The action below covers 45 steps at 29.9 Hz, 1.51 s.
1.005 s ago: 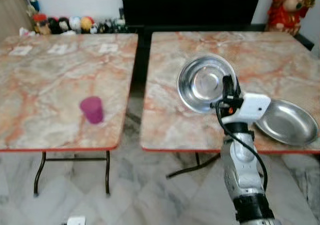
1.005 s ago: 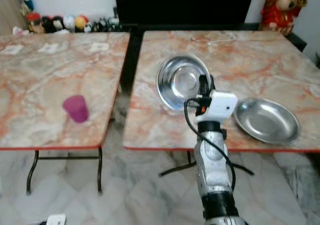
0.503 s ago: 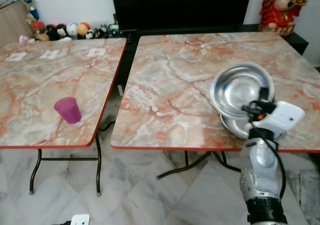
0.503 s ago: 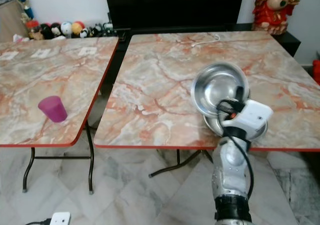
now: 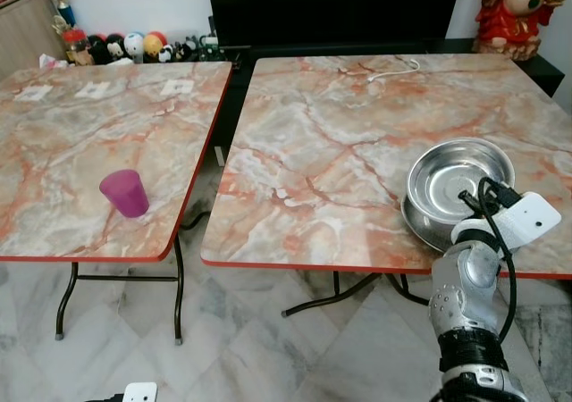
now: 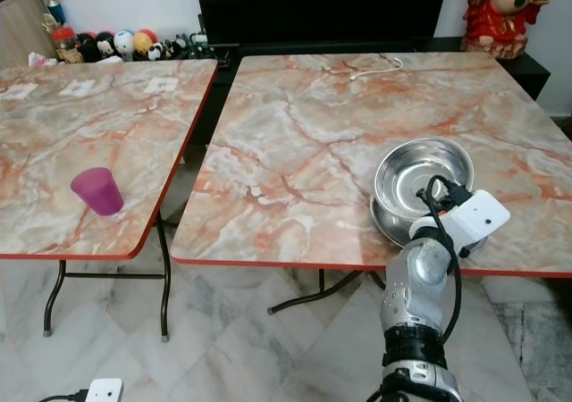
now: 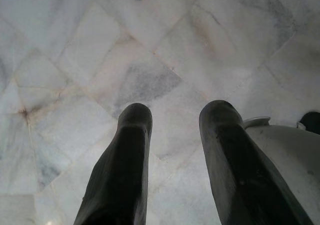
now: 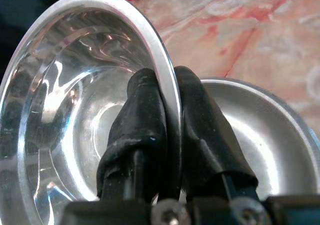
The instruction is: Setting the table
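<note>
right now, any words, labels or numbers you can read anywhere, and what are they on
None can be read.
White paper slips on the left table: any print is too small to make out.
Steel bowl, held by the right gripper over the steel plate: no marking visible.
Purple cup: plain.

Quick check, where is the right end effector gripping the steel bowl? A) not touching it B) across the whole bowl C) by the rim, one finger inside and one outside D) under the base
C: the right end effector pinches the bowl by its rim, one finger on each side, over the steel plate.
</note>
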### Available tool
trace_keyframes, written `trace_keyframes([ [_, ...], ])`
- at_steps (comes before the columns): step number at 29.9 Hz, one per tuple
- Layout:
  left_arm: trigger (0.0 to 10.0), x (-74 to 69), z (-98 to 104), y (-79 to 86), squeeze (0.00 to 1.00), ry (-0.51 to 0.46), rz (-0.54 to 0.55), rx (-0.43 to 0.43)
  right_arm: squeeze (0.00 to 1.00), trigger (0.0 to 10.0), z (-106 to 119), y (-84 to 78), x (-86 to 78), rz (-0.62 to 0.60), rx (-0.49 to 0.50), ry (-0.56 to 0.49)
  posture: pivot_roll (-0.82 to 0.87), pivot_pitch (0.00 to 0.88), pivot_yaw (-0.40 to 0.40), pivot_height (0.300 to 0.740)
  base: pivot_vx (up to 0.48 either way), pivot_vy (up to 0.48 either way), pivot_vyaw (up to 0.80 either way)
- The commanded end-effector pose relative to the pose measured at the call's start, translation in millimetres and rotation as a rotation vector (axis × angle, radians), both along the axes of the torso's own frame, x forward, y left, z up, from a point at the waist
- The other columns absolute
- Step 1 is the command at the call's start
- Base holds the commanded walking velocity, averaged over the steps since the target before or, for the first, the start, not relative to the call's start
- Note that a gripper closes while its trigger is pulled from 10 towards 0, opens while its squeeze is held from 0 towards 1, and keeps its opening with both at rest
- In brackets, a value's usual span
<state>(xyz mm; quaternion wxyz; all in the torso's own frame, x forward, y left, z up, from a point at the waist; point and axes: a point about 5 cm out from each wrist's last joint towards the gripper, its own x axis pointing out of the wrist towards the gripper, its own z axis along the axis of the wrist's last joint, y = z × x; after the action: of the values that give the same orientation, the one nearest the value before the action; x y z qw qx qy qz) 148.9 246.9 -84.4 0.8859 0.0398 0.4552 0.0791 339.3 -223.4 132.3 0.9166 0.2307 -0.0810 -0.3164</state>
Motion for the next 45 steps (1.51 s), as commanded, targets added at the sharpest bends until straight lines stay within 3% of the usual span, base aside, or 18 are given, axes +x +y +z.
trace_keyframes([
  [1, 10.0, -9.5, -3, 4.3, 0.00, 0.037, 0.007, 0.012, 0.00, 10.0, 3, -5.5, 1.9, -0.034, 0.013, -0.006, -0.07, 0.000, 0.047, 0.740, 0.000, 0.000, 0.00],
  [11, 10.0, -9.5, -2, 5.9, 0.00, 0.034, 0.007, 0.015, 0.00, 10.0, -13, -22.1, -6.0, -0.159, 0.128, 0.055, -0.08, 0.000, 0.054, 0.740, 0.000, 0.000, 0.00],
  [36, 10.0, -10.5, -2, 8.2, 0.00, 0.036, -0.015, 0.024, 0.00, 10.0, -26, -19.1, -4.2, -0.123, 0.237, 0.071, -0.07, 0.000, 0.061, 0.740, 0.000, 0.000, 0.00],
  [37, 10.0, -10.8, -2, 8.1, 0.00, 0.036, -0.016, 0.024, 0.18, 10.0, -27, -18.4, -3.5, -0.110, 0.238, 0.074, -0.07, 0.000, 0.061, 0.740, 0.000, 0.000, 0.00],
  [38, 10.0, -11.2, -2, 7.8, 0.00, 0.037, -0.016, 0.024, 0.51, 10.0, -27, -17.8, -3.2, -0.102, 0.239, 0.074, -0.07, 0.000, 0.061, 0.740, 0.000, 0.000, 0.00],
  [41, 10.0, -11.3, -2, 7.6, 0.00, 0.038, -0.016, 0.024, 0.59, 10.0, -27, -17.2, -2.9, -0.098, 0.238, 0.074, -0.07, 0.000, 0.061, 0.740, 0.000, 0.000, 0.00],
  [45, 10.0, -10.4, -2, 6.3, 0.00, 0.037, -0.019, 0.022, 0.49, 10.0, -27, -16.4, -2.8, -0.102, 0.240, 0.076, -0.07, 0.000, 0.063, 0.740, 0.000, 0.000, 0.00],
])
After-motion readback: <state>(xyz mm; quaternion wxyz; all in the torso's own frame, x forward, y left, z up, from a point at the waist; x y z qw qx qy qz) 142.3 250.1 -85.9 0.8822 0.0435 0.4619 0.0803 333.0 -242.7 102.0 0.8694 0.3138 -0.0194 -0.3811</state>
